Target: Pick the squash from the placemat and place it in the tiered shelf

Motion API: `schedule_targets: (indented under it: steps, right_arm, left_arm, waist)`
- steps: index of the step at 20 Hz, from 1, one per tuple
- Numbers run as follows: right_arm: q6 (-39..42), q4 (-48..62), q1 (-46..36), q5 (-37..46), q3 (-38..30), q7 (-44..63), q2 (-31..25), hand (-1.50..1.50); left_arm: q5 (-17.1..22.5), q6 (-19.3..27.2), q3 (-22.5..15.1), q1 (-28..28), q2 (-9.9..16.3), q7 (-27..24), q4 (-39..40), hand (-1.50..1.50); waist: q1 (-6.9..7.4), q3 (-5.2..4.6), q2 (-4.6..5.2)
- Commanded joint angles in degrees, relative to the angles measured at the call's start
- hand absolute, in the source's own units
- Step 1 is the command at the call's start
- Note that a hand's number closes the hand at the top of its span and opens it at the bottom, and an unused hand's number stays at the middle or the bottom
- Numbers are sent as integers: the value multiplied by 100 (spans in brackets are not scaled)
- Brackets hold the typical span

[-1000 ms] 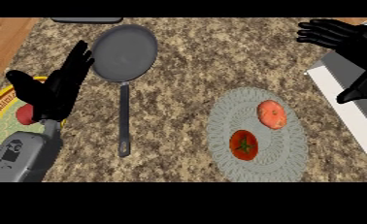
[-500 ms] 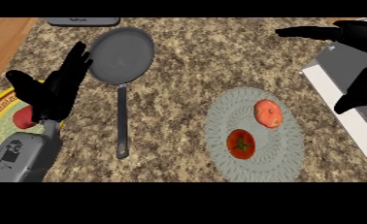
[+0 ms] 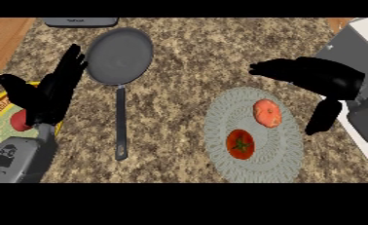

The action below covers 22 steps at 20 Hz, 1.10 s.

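**Right hand above placemat, squash not yet gripped**

Right hand [image 3: 316, 75] spread open, holding nothing. Just below its fingers: pale orange oval squash [image 3: 267, 113] on round grey woven placemat [image 3: 215, 136]. Further below: red tomato [image 3: 240, 144]. Risk: grabbing the tomato, since they sit close.

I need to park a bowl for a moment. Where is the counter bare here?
Bare counter lies between the pan and the placemat, and along the back edge above the right hand. The placemat holds the squash and a tomato; the left hand crowds the left edge.
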Motion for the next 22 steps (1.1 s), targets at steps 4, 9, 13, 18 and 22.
schedule_targets:
  steps: [4,9,13,18,22]
  right_arm:
    - [-369,-373,403,1275,355,648,266,-150]
    - [-108,-213,418,1766,-6,489,321,-150]
    - [-701,187,760,2587,295,225,606,-150]
    - [-243,-350,1162,2769,-186,130,572,-150]
    - [-407,-232,1378,3128,-348,-180,737,-150]
  left_arm:
    - [-51,-60,110,-121,-76,241,-117,0]
    - [-181,-203,281,37,-28,373,-352,0]
    - [-305,-157,243,146,-282,268,-266,0]
    - [-420,-503,557,29,-311,9,147,0]
    - [-618,-304,462,-44,-429,673,-464,0]
  waist:
    - [-15,-1,-6]
    - [12,-1,-3]
    - [32,0,9]
    - [-10,-2,4]
    - [-9,0,1]
